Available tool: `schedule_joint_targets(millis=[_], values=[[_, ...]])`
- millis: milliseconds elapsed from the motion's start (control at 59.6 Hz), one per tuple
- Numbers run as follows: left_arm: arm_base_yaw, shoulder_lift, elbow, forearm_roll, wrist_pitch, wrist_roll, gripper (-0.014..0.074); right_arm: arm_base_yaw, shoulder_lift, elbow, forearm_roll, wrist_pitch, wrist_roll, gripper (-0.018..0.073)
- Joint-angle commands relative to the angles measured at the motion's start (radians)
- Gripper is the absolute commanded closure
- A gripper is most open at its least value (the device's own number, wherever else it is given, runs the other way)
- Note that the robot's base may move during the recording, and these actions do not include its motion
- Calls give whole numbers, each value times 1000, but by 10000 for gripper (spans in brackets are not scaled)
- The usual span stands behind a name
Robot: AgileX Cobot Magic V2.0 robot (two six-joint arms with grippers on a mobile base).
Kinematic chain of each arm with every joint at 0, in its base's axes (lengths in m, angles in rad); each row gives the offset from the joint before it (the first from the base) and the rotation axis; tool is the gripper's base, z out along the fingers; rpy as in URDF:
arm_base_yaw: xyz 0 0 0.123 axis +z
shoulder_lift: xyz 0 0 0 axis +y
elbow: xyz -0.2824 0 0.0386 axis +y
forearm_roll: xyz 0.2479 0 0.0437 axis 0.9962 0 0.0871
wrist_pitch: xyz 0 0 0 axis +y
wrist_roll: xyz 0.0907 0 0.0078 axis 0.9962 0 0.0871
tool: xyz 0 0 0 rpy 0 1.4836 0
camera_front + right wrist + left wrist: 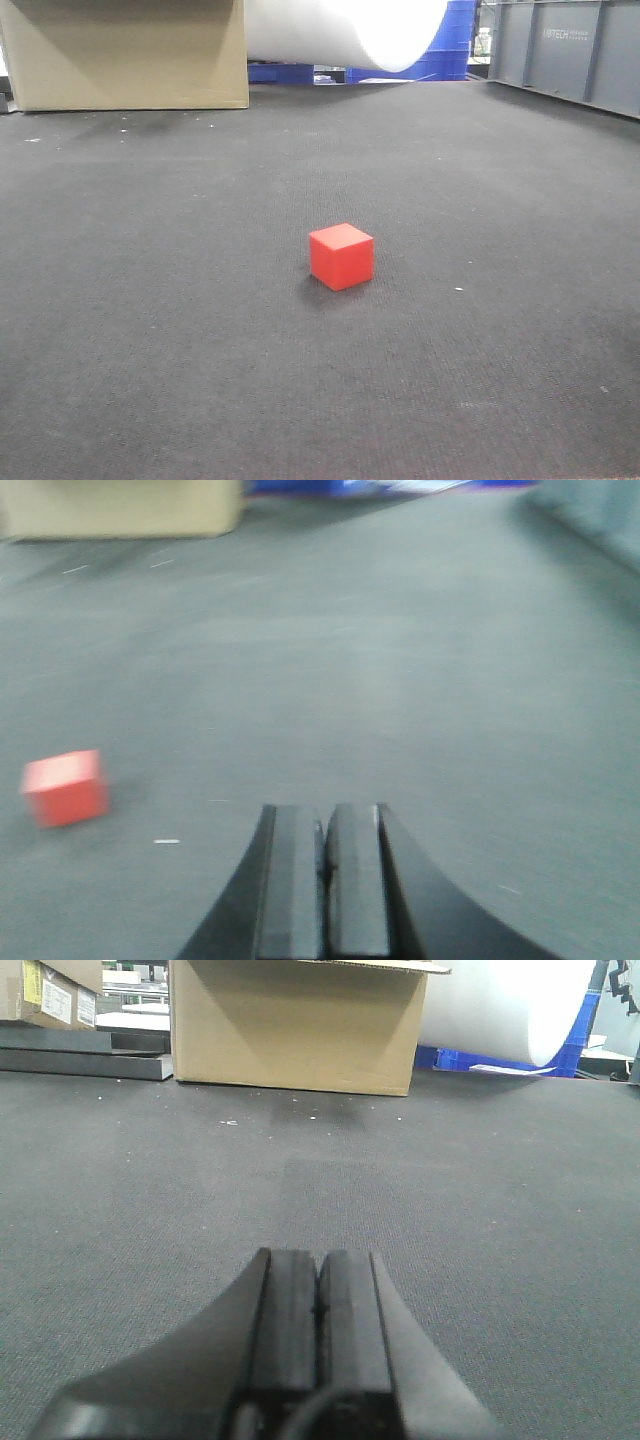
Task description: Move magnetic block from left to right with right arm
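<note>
right pincer [326, 880]: jaws together, empty
left pincer [318, 1330]: together, idle
magnetic block [65, 787]: free on mat, left of right pincer, awaiting pickup

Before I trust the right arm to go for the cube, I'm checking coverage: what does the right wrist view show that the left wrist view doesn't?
Only the right wrist view shows the magnetic block, resting on the mat to the left of and beyond the right gripper, whose jaws are pressed together and empty. Only the left wrist view shows the left gripper, also closed and empty, and the white roll. Both share the dark mat and the cardboard box at the far edge.
</note>
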State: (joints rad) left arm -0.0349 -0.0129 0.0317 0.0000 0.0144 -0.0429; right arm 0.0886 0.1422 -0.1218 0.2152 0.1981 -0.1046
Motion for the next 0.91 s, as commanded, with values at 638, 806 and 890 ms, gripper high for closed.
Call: schedule_joint_targets(millis=[638, 806, 890], values=[[1, -13, 10, 0, -90, -4, 713, -51, -171, 147, -80, -204, 6, 503], [1, -13, 10, 0, -90, -4, 713, -51, -171, 147, -80, -204, 6, 503], [1, -13, 10, 0, -90, -4, 713, -51, -171, 147, -80, -204, 6, 503]])
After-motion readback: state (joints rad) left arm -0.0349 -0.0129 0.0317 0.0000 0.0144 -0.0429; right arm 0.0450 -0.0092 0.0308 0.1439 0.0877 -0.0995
